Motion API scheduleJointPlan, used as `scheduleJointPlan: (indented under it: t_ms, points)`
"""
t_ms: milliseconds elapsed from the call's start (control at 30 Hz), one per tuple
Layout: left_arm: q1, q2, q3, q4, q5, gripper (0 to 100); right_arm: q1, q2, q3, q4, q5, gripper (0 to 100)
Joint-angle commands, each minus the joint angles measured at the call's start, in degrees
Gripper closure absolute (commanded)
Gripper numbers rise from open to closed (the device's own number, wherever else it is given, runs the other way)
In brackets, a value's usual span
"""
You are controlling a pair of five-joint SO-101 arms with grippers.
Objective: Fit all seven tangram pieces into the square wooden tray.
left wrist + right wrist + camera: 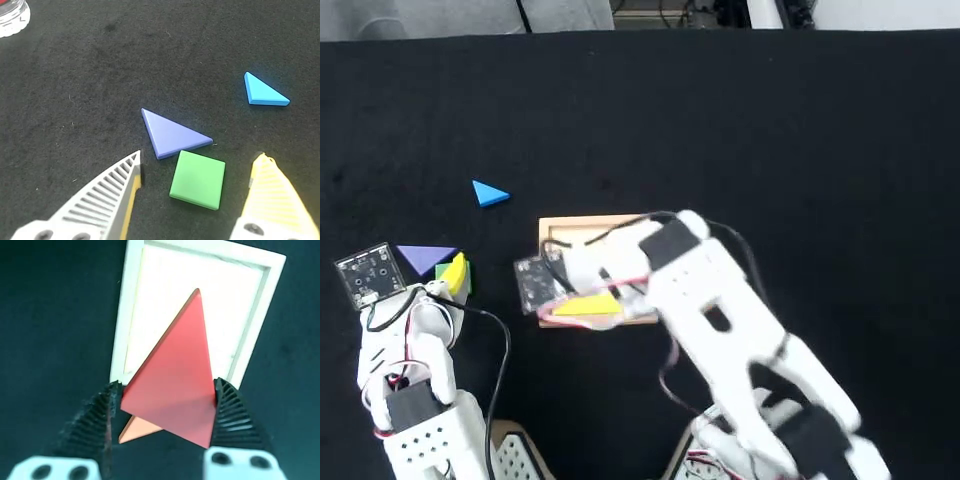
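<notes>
The square wooden tray (582,222) lies mid-table under my right arm. My right gripper (165,387) is shut on a large red triangle (175,375), held tilted over the tray (131,305). A yellow-orange triangle (585,305) lies under it at the tray's near edge, and its corner (137,431) pokes out below the red piece. My left gripper (198,157) stands open at the table's left, its fingers either side of a green square (198,179). A purple triangle (172,135) touches that square's far corner. A small blue triangle (490,193) lies farther back, apart.
Black cloth covers the whole table (770,150). A clear round container (11,17) stands to the left of the left gripper. The table's far edge (640,32) meets a pale floor with cables.
</notes>
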Motion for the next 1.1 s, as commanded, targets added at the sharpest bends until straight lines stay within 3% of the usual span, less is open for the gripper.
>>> scheduleJointPlan:
  t_ms: [0,533,1067]
  points:
    - [0.66,-0.62,1.1,-1.05,0.0,66,-2.02,7.08,-7.87,-1.23,-0.44,84.0]
    - [0.75,-0.62,1.1,-1.05,0.0,66,-4.84,27.56,-18.42,-6.15,-0.09,84.2]
    - [0.75,-0.62,1.1,-1.05,0.0,66,-6.24,29.05,-20.97,0.0,-0.26,83.8]
